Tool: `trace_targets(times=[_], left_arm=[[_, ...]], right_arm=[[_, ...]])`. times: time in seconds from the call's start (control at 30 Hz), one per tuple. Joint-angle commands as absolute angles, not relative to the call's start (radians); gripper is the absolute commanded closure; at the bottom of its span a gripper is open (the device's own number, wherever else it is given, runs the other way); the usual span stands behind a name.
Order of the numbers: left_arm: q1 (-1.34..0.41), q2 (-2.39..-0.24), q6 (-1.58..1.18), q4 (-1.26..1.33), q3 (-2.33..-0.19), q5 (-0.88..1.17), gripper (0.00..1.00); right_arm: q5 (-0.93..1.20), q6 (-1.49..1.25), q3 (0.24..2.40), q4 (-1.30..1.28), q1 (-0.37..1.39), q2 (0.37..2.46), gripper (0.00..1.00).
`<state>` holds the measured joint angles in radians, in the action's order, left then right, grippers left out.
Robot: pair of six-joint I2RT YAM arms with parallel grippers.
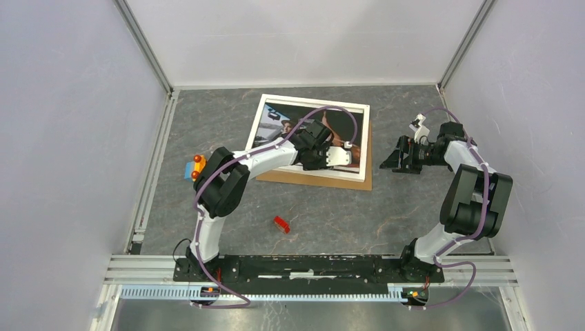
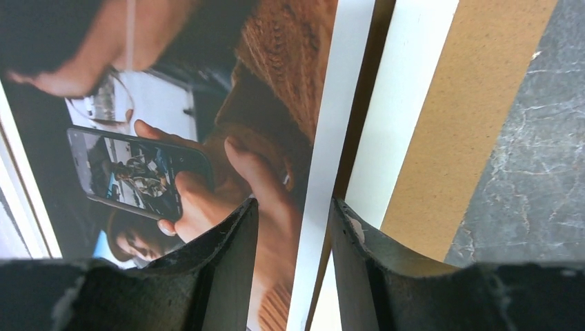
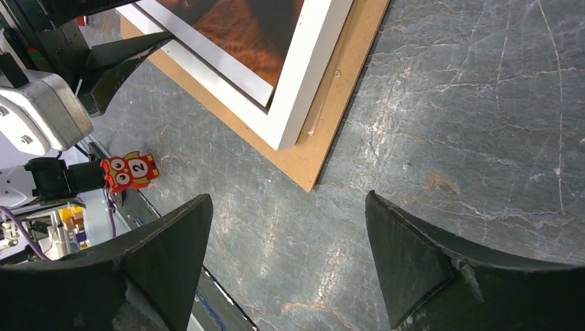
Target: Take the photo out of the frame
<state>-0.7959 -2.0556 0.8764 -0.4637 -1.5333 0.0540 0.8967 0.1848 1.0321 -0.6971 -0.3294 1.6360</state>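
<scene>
Table [image 1: 331, 221] of grey marble, white walls [image 1: 296, 41]. One photo [image 1: 276, 124] lies in one white frame [image 1: 314, 102] on one brown board [image 1: 324, 179]. Left gripper [image 2: 293, 207] half open over the frame's edge; right gripper [image 3: 290, 207] wide open, empty.

White frame [image 3: 303, 65]; orange-brown photo [image 2: 276, 69]; tan backing board [image 2: 469, 103]; grey tabletop [image 3: 469, 103] (white-veined marble pattern).

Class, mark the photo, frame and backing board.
photo [image 2: 265, 65], left wrist view, on the orange knit.
frame [image 3: 314, 76], right wrist view, on its white border.
backing board [image 3: 303, 169], right wrist view, on its bare corner.
</scene>
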Motion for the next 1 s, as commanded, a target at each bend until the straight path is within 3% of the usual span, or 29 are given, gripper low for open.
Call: trace_targets(times=[0.0,0.23,0.4,0.57,0.67,0.83,0.97], left_arm=[[-0.819,-2.075,0.754,-0.56,-1.563,0.095,0.5],[-0.852,-2.07,0.683,-0.586,-1.575,0.103,0.5],[-0.853,-2.089,0.573,-0.636,-1.653,0.104,0.43],[-0.852,-2.085,0.475,-0.742,-1.763,0.144,0.2],[-0.85,-2.038,0.452,-0.789,-1.797,0.165,0.01],[-0.791,-1.95,0.385,-0.896,-1.905,0.282,0.0],[-0.667,-1.926,0.295,-0.993,-2.064,0.404,0.0]], right_arm=[[0.919,0.194,1.044,-0.687,-0.336,1.637,0.13],[0.923,0.202,1.045,-0.695,-0.334,1.634,0.13],[0.924,0.211,1.053,-0.7,-0.335,1.638,0.13],[0.919,0.234,1.104,-0.724,-0.335,1.659,0.13],[0.917,0.243,1.153,-0.73,-0.335,1.668,0.13],[0.907,0.272,1.25,-0.737,-0.335,1.674,0.11],[0.897,0.282,1.372,-0.718,-0.327,1.68,0.02]])
